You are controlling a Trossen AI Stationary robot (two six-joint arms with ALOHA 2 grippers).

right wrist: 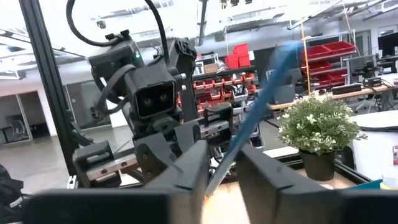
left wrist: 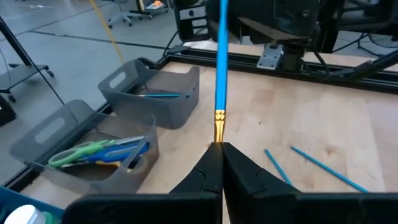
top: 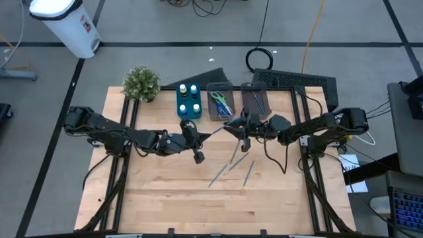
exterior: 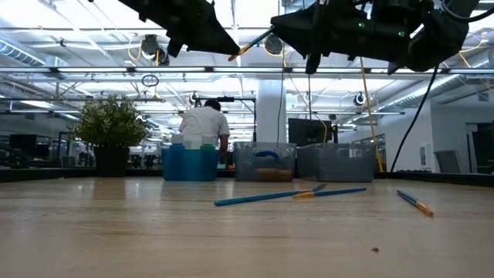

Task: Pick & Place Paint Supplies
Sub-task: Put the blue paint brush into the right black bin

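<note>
- Left gripper [left wrist: 221, 163]: fingers clamped on thin blue brush [left wrist: 220, 56] at its gold ferrule.
- Right gripper [right wrist: 219, 163]: fingers narrowed around same brush's handle.

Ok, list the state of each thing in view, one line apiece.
Left gripper: shut on the held brush, above the table.
Held brush: in the air, spanning both grippers.
Right gripper: fingers either side of the held brush.
Loose brushes: lying flat on the table.
Scissors: in a grey bin.
Paint bottles: upright in the blue bin.
</note>
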